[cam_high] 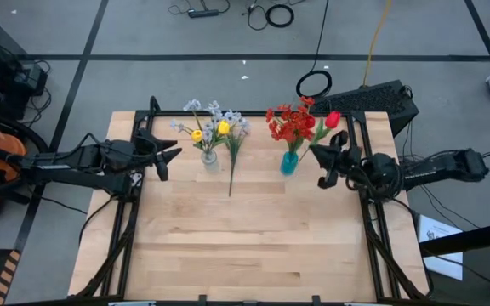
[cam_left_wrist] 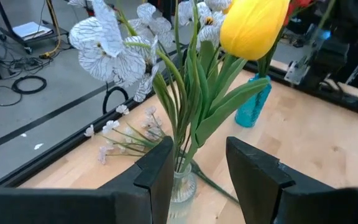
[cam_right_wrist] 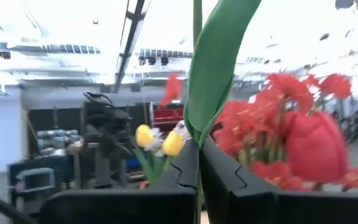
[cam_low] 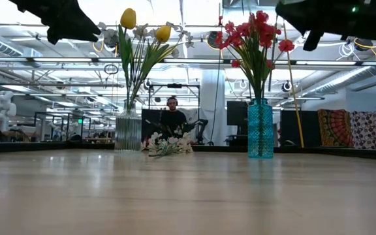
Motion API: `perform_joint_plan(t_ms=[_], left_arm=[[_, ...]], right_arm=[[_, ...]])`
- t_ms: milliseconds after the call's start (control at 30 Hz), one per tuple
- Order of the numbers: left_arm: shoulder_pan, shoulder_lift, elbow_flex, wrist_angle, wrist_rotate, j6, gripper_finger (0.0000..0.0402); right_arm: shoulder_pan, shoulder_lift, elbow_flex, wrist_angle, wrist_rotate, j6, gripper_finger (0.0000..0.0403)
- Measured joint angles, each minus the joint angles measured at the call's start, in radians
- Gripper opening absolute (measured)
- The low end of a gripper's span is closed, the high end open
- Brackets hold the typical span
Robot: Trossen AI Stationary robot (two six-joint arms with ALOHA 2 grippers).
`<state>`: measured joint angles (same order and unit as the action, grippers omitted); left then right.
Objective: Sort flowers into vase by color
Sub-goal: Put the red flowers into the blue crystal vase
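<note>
On the counter (cam_high: 262, 246) a pale spray (cam_high: 231, 170) lies loose beside the clear vase (cam_high: 209, 158) of yellow tulips (cam_high: 223, 127). The left claw (cam_high: 170, 156) hangs released nearby. The right claw (cam_high: 326, 153) is clenched on a red tulip (cam_high: 333, 119) stem, beside the teal vase (cam_high: 289, 162) of red blooms

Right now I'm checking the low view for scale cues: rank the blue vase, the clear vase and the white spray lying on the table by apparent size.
1. Blue vase: looks largest.
2. Clear vase: slightly smaller, nearly alike.
3. White spray: smallest, though it lies farther back, so distance may exaggerate this.
</note>
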<state>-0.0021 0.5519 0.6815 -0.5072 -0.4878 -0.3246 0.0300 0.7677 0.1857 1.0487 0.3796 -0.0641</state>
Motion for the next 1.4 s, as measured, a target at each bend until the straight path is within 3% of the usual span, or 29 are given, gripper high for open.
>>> perform_joint_plan(t_ms=[333,933,1400], left_arm=[[0.0,0.061,0.0,0.0,-0.002,0.071,0.0151],[0.0,0.129,0.0,0.0,-0.003,0.071,0.0151],[0.0,0.129,0.0,0.001,-0.003,0.069,0.0151]], right_arm=[[-0.159,0.032,-0.008,0.045,-0.145,-0.054,0.0],[-0.221,0.126,-0.008,0.054,-0.151,-0.037,0.0],[-0.221,0.224,-0.008,-0.058,-0.145,0.0,0.0]])
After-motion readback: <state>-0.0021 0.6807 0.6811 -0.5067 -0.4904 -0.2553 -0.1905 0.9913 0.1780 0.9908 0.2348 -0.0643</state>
